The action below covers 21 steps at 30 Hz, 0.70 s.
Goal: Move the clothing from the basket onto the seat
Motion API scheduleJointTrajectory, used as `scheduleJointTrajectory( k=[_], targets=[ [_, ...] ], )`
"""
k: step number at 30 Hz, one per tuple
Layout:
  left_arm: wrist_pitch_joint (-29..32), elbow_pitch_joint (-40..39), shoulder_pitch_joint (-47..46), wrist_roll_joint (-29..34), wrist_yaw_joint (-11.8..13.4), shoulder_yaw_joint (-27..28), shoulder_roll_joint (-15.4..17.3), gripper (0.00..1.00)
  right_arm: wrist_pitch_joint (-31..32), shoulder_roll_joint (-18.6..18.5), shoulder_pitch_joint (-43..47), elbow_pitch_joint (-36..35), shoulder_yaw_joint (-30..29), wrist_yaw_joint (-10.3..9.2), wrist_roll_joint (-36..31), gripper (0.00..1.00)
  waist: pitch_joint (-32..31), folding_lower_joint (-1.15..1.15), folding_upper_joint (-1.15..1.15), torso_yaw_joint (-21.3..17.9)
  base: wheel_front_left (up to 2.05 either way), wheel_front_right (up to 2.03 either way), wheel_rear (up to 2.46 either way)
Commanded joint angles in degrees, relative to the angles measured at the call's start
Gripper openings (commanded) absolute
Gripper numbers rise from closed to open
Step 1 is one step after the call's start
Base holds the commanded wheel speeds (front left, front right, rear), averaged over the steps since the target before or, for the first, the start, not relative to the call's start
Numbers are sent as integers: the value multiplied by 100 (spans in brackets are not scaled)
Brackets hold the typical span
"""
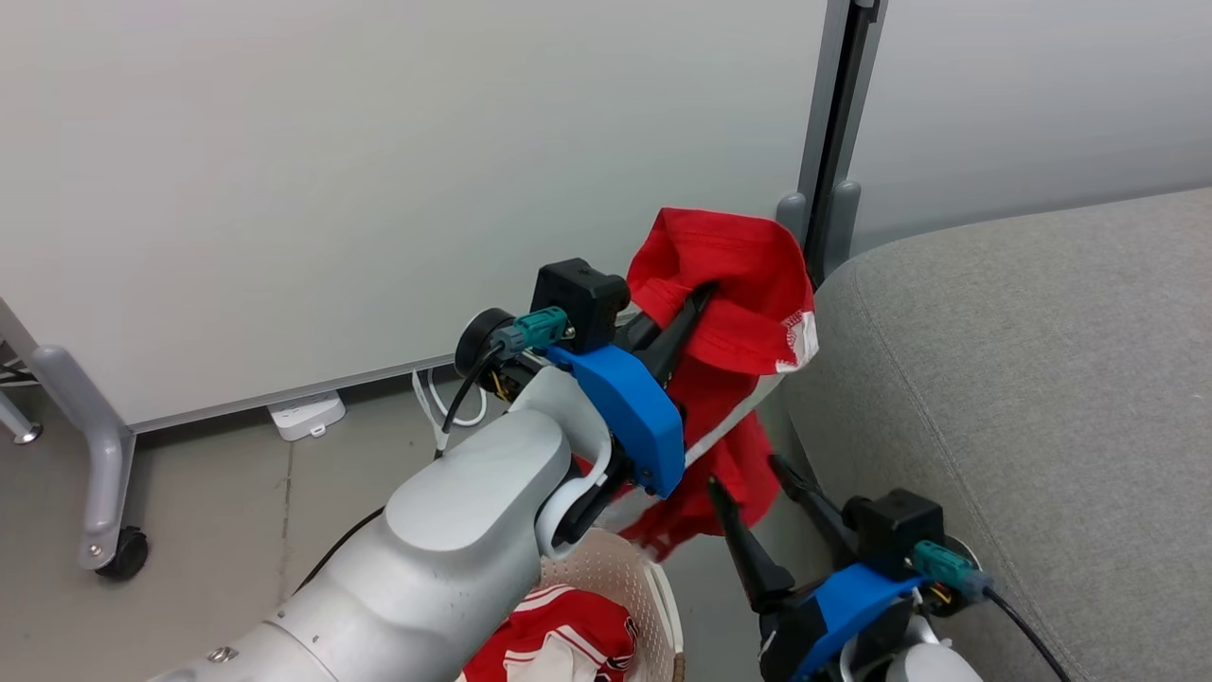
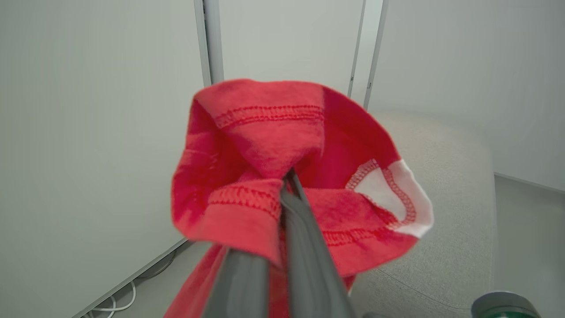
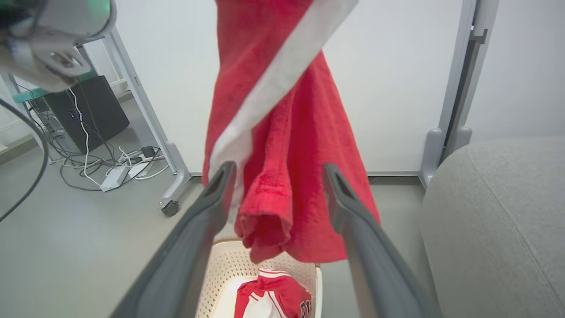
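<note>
Holding the plain red garment [image 1: 748, 275] [image 2: 265, 145] [image 3: 291, 132] in the left gripper [image 1: 705, 292] [image 2: 289, 176], jaws pinched shut on a bunched hem fold. Hanging just beside the seat [image 1: 1023, 360] [image 2: 441, 176] [image 3: 507, 212] at its rounded corner, with the top of the bundle above seat level. Can't tell whether it touches the seat. Not yet set on the seat. White edging band running diagonally down the hanging part.

Right gripper [image 1: 746, 472] [image 3: 279, 167] lower, close beside the seat's side, jaws spread wide, gripping nothing. Garment's lower end dangling between the two fingers in right wrist view, contact unclear.

Basket [image 1: 615, 568] [image 3: 229, 265] on the floor near the seat, under the hanging cloth. Striped jersey [image 1: 568, 625] [image 3: 273, 291] lying inside it, well below seat top.

White partition panel [image 1: 379, 189] behind the seat's corner. Power strip [image 1: 305, 415] on the floor well away from the seat, beyond the basket.
</note>
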Motion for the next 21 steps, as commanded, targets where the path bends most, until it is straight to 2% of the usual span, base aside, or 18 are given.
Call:
scheduleJointTrajectory(
  k=[1, 11, 16, 17, 18, 19, 21],
  targets=[
    [-38, 8, -99, -38, 31, -36, 10, 0, 33, -14, -113, 27, 60, -2, 87, 100, 5, 0, 0, 1, 0, 0, 0],
    [-114, -49, -197, -336, 72, -384, 12, 0, 433, -13, -989, 688, 334, -1, 298, 100, 65, 0, 0, 66, 0, 0, 0],
    [-135, -73, -271, -485, 76, -543, 12, 0, 350, -14, -1548, 1194, 470, -2, 424, 100, 103, 0, 0, 138, 0, 0, 0],
    [-141, -75, -281, -507, 73, -568, 12, 0, 369, -15, -1653, 1327, 488, -2, 428, 94, 108, 0, 0, 156, 0, 0, 0],
    [-147, -77, -296, -539, 71, -585, 11, 0, 367, -15, -1758, 1437, 510, -2, 382, 16, 116, 0, 0, 177, 0, 0, 0],
    [-148, -78, -321, -560, 72, -609, 12, 0, 350, -12, -1843, 1534, 547, -1, 332, 0, 122, 0, 0, 197, 0, 0, 0],
    [-175, -71, -363, -603, 88, -650, 12, 0, 356, -14, -1950, 1707, 619, -2, 260, 0, 131, 0, 0, 229, 0, 0, 0]
  ],
)
